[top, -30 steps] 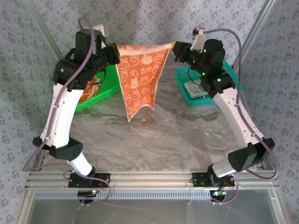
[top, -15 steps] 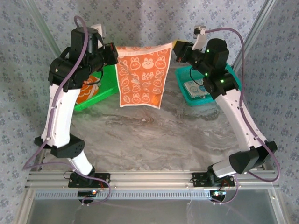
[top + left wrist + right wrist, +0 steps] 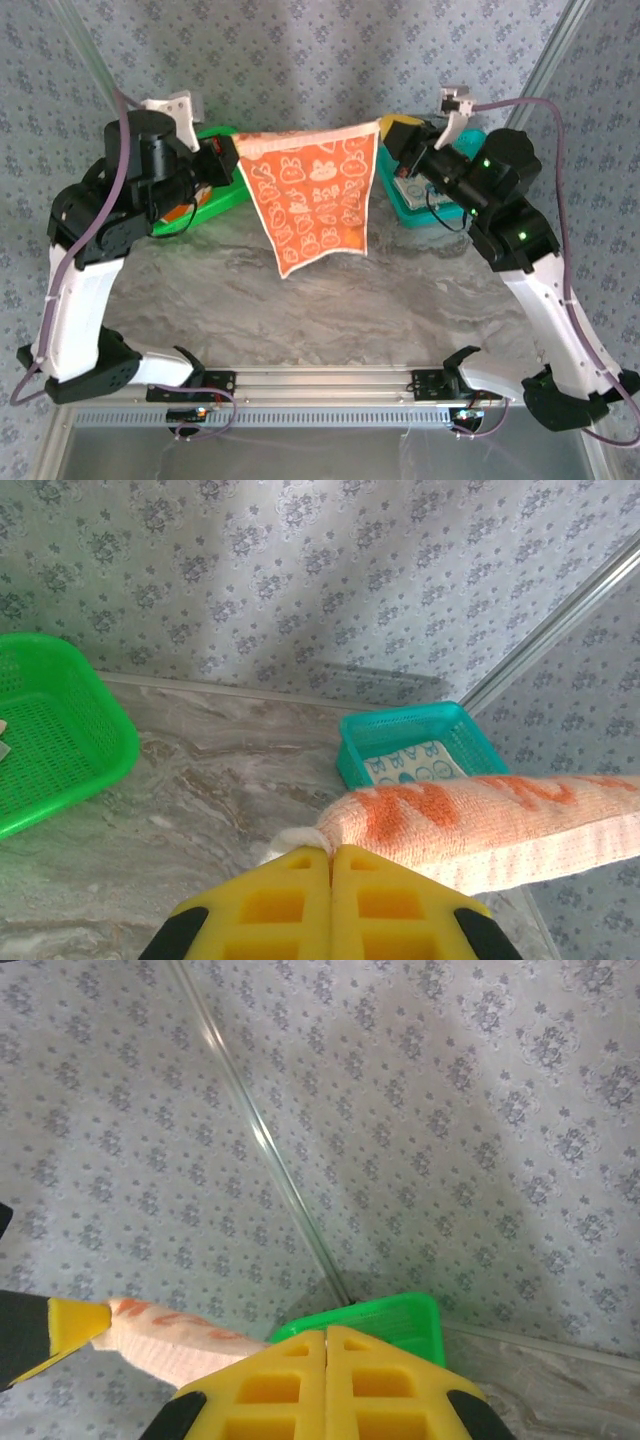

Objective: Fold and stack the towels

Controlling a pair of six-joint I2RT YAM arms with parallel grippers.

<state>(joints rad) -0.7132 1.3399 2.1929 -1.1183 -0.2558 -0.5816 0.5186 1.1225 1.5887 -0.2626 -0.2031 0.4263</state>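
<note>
My left fingers (image 3: 290, 900) and right fingers (image 3: 290, 1380) clamp top corners of the orange towel (image 3: 318, 205); I should hold it taut and lay its hem on the bench (image 3: 300, 300) first.

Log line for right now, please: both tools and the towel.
left tool: shut on orange towel corner | right tool: shut on opposite top corner | towel: hanging spread between them | fold: not yet made

Upper middle of the top view: the orange towel (image 3: 318, 195) has a few small white letters among its bunnies, too small to read. Right of centre in the left wrist view, the cream towel (image 3: 405, 765) in the teal basket (image 3: 398, 716) bears teal capital letters, blurred and partly covered, so no word can be read.
</note>
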